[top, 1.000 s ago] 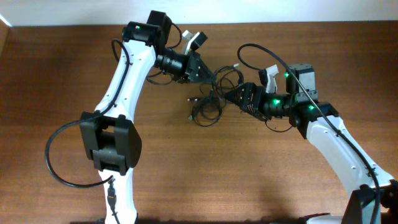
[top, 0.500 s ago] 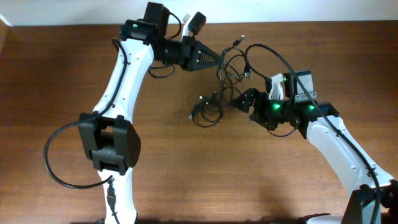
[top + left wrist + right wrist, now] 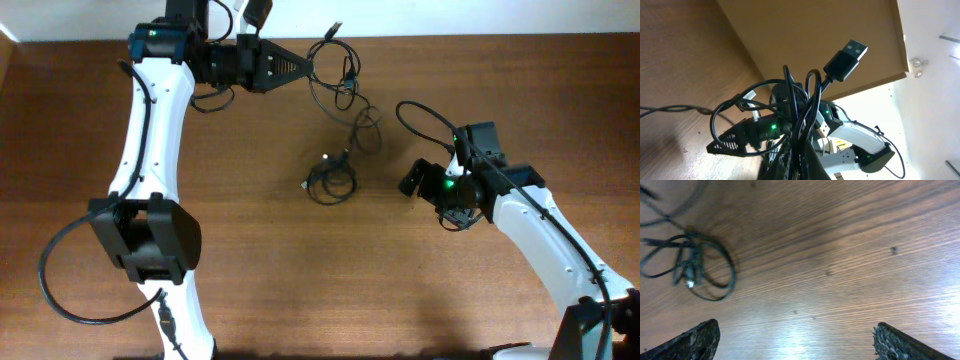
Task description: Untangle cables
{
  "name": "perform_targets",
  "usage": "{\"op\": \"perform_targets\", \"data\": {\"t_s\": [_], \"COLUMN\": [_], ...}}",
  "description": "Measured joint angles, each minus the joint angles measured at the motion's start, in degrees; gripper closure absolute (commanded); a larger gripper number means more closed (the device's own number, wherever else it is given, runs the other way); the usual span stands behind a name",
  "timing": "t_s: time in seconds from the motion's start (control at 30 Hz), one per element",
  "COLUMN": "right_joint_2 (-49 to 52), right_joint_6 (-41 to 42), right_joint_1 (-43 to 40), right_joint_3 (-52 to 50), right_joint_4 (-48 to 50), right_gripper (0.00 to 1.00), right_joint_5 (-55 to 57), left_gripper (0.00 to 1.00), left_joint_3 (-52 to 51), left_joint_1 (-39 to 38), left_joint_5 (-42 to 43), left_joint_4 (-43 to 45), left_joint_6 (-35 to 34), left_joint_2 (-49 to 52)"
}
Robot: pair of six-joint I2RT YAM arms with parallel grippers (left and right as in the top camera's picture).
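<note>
Overhead, I see the cables (image 3: 343, 80) running from a small coil on the surface (image 3: 300, 280) up to my left gripper (image 3: 306, 65), clamped on the strands near the far edge. A USB plug (image 3: 847, 59) juts out beyond it. My right gripper (image 3: 412, 181) hangs near the coil, jaws wide apart, holding nothing.

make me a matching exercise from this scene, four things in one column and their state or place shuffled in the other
Things
1. left gripper
2. right gripper
3. small coil of cable
4. USB plug

States or places
A. lying flat on the table
B. open, holding nothing
C. sticking out of the gripped cables
D. shut on a bunch of cables

Pairs: 1-D, 2-B, 3-A, 4-C
</note>
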Motion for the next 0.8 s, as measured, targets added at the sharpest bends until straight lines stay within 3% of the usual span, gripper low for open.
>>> {"op": "perform_targets", "data": {"t_s": [0.13, 0.4, 0.57, 0.67, 0.77, 0.8], "right_joint_2": [0.0, 0.0, -1.29, -1.68, -2.45, -2.45], "right_joint_6": [-0.24, -5.38, -12.63, -13.57, -14.16, -14.14], "right_joint_1": [0.0, -0.35, -3.98, -4.24, -4.24, -4.17], "right_joint_3": [-0.02, 0.46, 14.97, 22.45, 25.53, 25.55], "right_joint_4": [-0.61, -0.22, 0.04, 0.09, 2.71, 2.62], "right_gripper": [0.02, 0.02, 0.0, 0.12, 0.16, 0.16], "right_joint_5": [0.72, -2.75, -10.14, -14.23, -16.37, -16.72], "left_gripper": [1.0, 1.0, 1.0, 1.0, 1.0, 1.0], "left_joint_3": [0.0, 0.02, 0.02, 0.04, 0.17, 0.28], "left_joint_1": [0.0, -5.55, -11.5, -11.82, -11.8, -11.93], "left_joint_5": [-4.42, -34.67, -49.29, -47.58, -42.05, -40.65], "left_joint_4": [-0.09, -2.23, -2.27, -4.52, -11.41, -15.21], "left_joint_6": [-0.46, -7.13, -7.17, -7.28, -6.14, -2.95], "left_joint_2": [0.0, 0.0, 0.0, 0.0, 0.0, 0.0]}}
